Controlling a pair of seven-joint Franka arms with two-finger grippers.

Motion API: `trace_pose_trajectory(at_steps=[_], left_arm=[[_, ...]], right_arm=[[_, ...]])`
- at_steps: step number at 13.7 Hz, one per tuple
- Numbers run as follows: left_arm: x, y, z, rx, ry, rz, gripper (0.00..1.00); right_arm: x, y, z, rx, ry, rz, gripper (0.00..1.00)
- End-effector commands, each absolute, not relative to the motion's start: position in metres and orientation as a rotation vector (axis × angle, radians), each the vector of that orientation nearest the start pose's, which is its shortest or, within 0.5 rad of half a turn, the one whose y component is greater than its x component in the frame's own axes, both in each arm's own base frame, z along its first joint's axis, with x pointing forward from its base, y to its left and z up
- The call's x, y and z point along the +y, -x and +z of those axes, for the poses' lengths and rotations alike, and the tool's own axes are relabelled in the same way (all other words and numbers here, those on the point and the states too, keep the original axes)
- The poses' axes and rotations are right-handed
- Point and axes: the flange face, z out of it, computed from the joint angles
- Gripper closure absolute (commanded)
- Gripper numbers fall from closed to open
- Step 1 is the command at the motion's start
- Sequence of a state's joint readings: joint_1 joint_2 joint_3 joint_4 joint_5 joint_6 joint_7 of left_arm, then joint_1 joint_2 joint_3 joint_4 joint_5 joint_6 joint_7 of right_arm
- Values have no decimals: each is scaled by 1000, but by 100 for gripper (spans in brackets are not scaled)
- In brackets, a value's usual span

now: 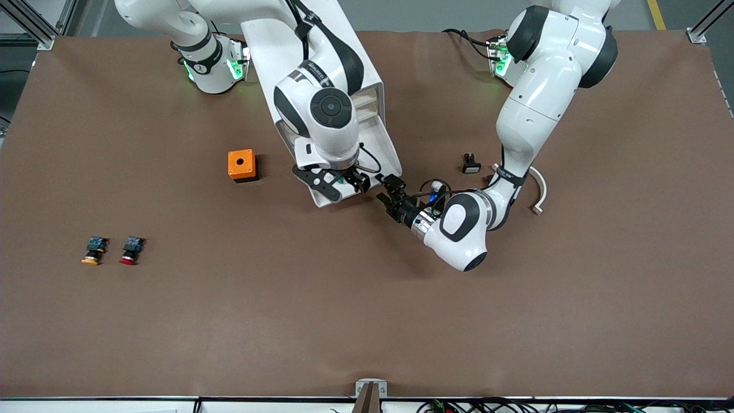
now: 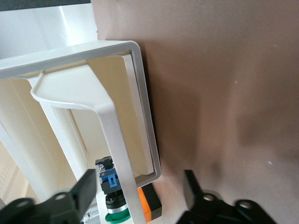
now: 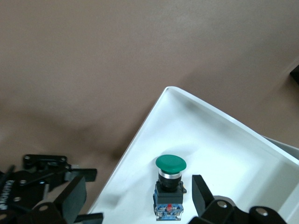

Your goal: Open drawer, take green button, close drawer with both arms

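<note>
red-capped button (image 1: 131,250) on table, green button (image 3: 170,187) upright, cap up, in drawer (image 3: 224,140)

I could read almost nothing: a dark numeral that looked like a 1 stood on the white collar near the right arm's base (image 1: 202,67). Small dark lettering ran along the black band of the glossy white right arm's forearm (image 1: 314,70), and more on the left arm's wrist band (image 1: 504,172), but I could not make out either.
</note>
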State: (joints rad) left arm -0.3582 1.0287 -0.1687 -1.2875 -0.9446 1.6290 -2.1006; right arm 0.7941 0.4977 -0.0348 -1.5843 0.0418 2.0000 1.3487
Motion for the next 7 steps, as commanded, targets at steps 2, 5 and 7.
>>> trace_pose_trajectory(at_steps=[2,5,7], left_arm=[[-383,-583,155,2231,-1668,-1812,0],[-370,-592,165,1990,-1791,-1756,0],[-366,-597,177,1796,-1899,-1683,0]], right_arm=[[473,-481,311,896,3112,76,0],[475,-465,295,871,3148,101,0],[474,-461,290,864,3162,114,0]])
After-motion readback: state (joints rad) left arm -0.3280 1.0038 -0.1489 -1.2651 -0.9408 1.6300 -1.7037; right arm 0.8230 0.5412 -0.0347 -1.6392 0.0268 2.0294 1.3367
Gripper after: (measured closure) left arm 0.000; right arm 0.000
